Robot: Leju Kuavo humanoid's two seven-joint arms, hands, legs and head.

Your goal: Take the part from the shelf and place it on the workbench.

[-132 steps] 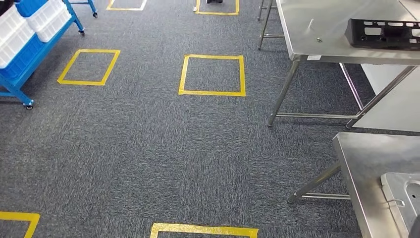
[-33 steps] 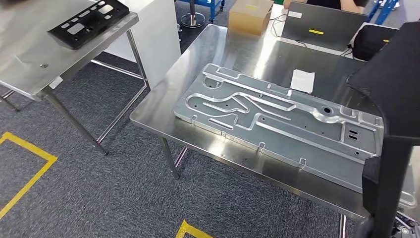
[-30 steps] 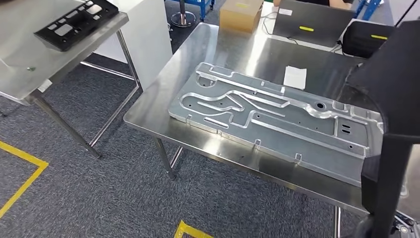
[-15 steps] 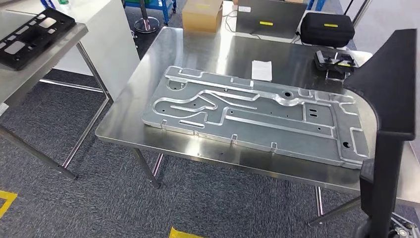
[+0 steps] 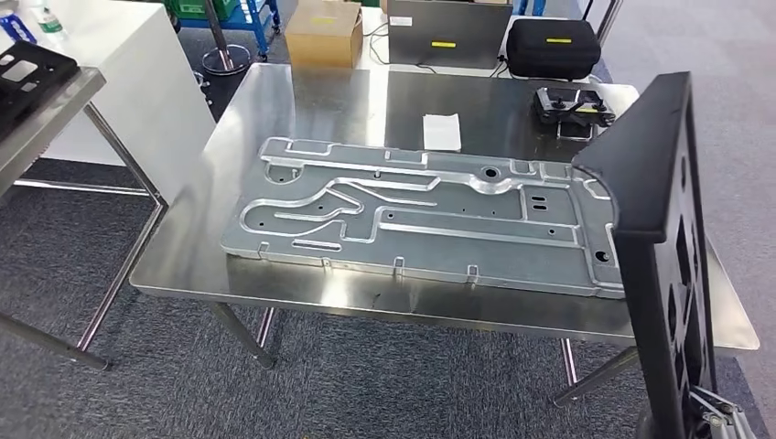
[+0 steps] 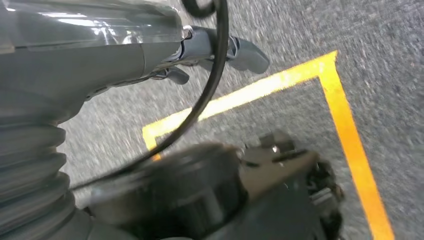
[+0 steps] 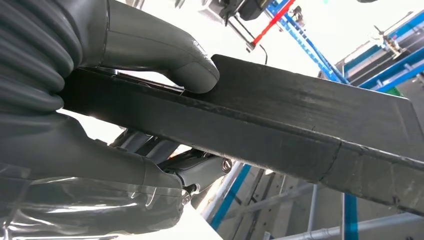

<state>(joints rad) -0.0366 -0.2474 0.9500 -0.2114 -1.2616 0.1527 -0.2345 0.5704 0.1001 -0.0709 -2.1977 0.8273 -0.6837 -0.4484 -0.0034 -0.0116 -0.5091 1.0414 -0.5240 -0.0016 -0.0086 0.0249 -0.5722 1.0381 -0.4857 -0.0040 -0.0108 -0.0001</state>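
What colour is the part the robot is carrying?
Black part, gripped by the right hand; clearest in the head view.

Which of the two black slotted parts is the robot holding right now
The tall black slotted part standing upright on the right, gripped by the right hand. The other black slotted part lies flat on the steel side table at far left.

Long black plastic part [image 5: 661, 247] with cut-out openings, held upright at right of head view, above near right corner of stainless steel workbench [image 5: 302, 110], not resting on it. Gripped along its edge by right hand [image 7: 125, 125], thumb pressed on one face. Workbench flat, shiny, carrying large silver stamped metal panel [image 5: 421, 215].
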